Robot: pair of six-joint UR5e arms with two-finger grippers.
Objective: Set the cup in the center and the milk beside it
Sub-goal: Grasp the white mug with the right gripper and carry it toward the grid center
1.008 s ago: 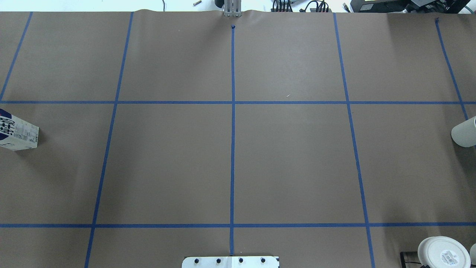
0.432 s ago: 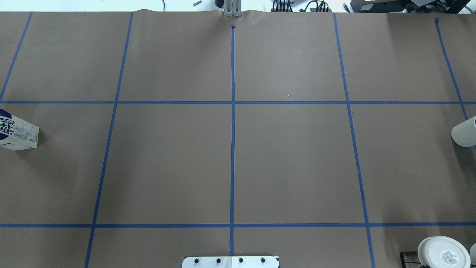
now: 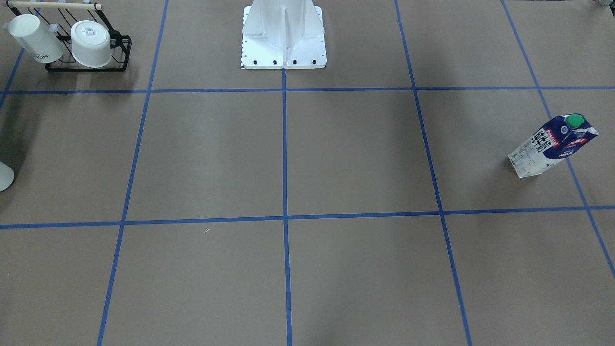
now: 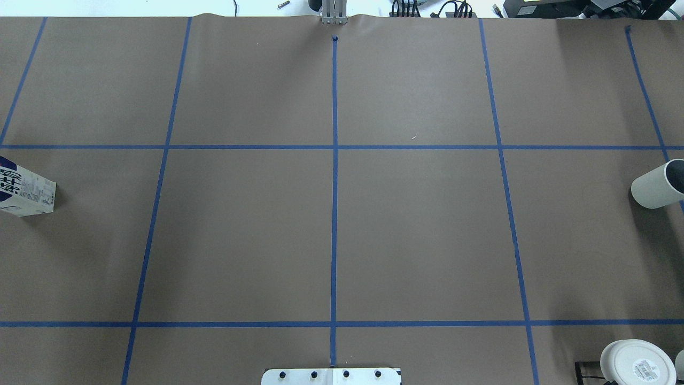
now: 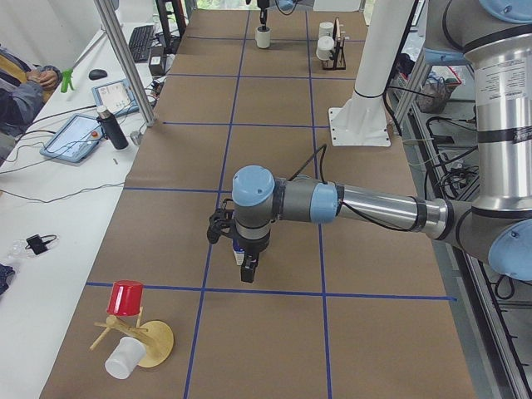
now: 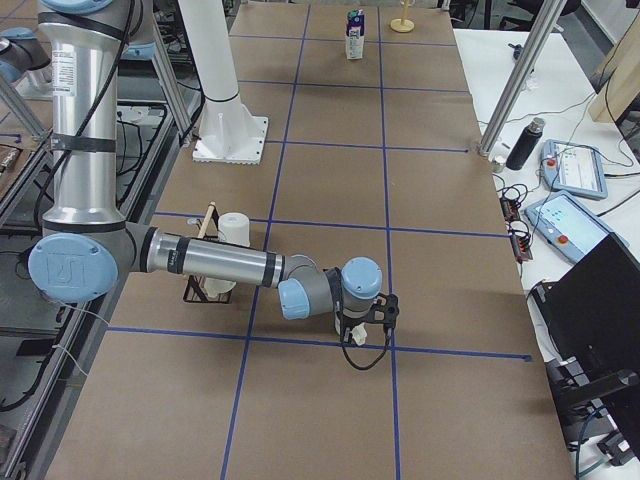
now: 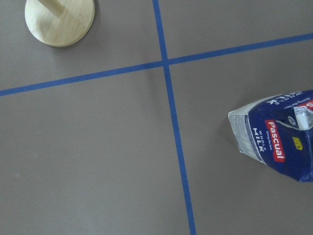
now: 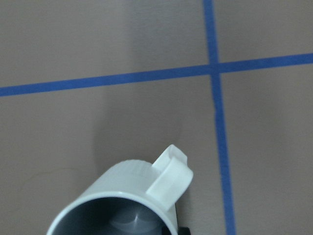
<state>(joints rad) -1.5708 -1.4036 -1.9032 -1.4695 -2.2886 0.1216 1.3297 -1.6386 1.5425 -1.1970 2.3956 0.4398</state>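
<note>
The cup (image 4: 653,188), plain white, stands at the table's right edge in the overhead view and at the left edge of the front view (image 3: 3,176). In the right wrist view it (image 8: 128,196) fills the bottom, handle up, grey inside, with a dark fingertip (image 8: 182,230) beside it. My right gripper (image 6: 357,330) is on it and appears shut on it. The milk (image 3: 552,144), a blue and white carton with a green cap, stands at the opposite edge (image 4: 25,187), (image 7: 278,137). My left gripper (image 5: 246,264) hovers over it; it is open.
A black rack (image 3: 86,67) with two white mugs, one lettered, stands by the robot base (image 3: 283,33). A wooden stand (image 5: 141,341) with a red cup is near the milk; its base shows in the left wrist view (image 7: 59,19). Blue tape lines grid the brown paper.
The cup has shifted left in the overhead view and its dark open mouth now shows. The milk has not moved.
</note>
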